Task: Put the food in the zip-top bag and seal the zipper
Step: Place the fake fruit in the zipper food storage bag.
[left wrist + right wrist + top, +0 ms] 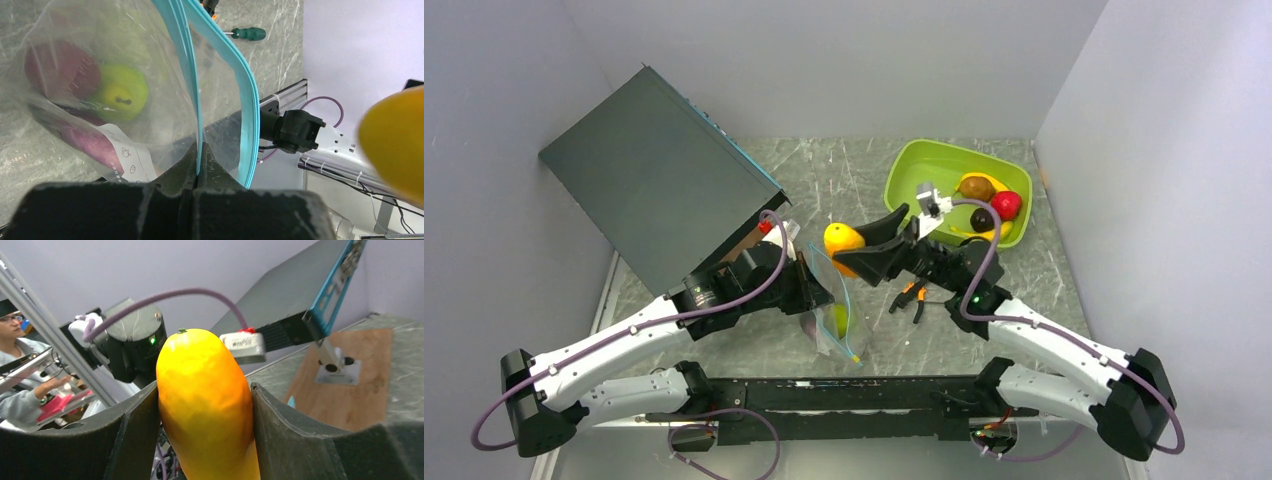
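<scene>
Pinches the zip-top bag [836, 318] at its zipper [247, 100] with the left gripper [197, 172], fingers closed tight on 1 side of the blue-green strip, the mouth gaping open beside them. Shows through the clear plastic a green apple [122, 92], a purple piece [92, 142] below it and a dull red shape [57, 67] next to it, blurred, possibly a 3rd fruit. Clamps the orange fruit [205, 390] between the 2 fingers [137, 435] of the right gripper [852, 246], narrowed onto its sides, just behind the bag's upper edge in the top view. Shows black-and-orange pliers [911, 298] on the table just right of the bag, and a green-handled screwdriver [248, 33] lying beyond the bag's mouth in the left wrist view. Shows, well right of and behind the bag, a lime-green tray [902, 165] with a brown pear [975, 187], a red piece [1006, 204], a dark plum [982, 219] and yellow bananas [1001, 232]. Shows a dark grey box [654, 175] left of and behind the bag.
</scene>
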Tool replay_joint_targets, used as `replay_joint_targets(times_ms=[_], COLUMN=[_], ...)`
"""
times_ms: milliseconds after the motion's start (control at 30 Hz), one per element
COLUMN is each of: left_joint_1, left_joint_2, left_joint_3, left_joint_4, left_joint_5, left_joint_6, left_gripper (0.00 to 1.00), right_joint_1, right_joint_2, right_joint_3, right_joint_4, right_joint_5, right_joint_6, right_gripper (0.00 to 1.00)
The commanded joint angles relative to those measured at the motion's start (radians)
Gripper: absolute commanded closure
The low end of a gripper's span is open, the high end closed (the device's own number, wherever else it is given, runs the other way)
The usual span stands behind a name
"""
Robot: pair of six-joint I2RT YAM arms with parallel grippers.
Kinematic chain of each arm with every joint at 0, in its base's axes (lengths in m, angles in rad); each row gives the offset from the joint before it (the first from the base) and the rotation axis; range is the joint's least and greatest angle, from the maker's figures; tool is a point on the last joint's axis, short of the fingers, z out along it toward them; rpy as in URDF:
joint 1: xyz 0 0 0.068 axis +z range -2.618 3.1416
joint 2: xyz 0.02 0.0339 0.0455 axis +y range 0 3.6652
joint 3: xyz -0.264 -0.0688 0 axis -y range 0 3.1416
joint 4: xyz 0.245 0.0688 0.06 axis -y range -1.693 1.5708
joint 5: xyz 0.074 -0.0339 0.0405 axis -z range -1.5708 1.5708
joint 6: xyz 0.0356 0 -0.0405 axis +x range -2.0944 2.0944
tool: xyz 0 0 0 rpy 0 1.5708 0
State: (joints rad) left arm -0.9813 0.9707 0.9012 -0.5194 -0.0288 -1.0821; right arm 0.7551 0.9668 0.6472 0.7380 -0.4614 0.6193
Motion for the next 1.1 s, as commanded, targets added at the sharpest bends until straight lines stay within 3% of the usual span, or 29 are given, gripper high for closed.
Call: replay_joint_targets(times_ms=[0, 400, 667, 967, 1067], left_joint_1=[-0.003, -0.003, -0.003, -0.003, -0.003], left_joint_2=[-0.001, 0.003, -0.010, -0.031, -0.036], left_joint_3=[0.016, 0.014, 0.013, -0.004, -0.010], left_joint_4=[0.035, 0.034, 0.029, 0.018, 0.018], left_joint_5=[-0.008, -0.014, -0.015, -0.020, -0.021], left_joint_6=[0.008, 0.006, 0.003, -0.003, -0.005], left_gripper=[1.00, 1.00, 1.00, 1.00, 1.00], right_joint_1=[0.087, 0.308, 0.444, 0.475, 0.475], right_joint_2=[0.025, 0.033, 0.069, 0.064, 0.048], right_joint_3=[-0.048, -0.131, -0.147, -0.168, -0.165], right_joint_4=[0.160, 0.085, 0.074, 0.020, -0.005], right_joint_5=[0.111, 0.544, 0.804, 0.935, 0.936], right_joint_6=[0.015, -0.019, -0.223, -0.381, -0.403], right_gripper=[1.00, 1.00, 1.00, 1.00, 0.93])
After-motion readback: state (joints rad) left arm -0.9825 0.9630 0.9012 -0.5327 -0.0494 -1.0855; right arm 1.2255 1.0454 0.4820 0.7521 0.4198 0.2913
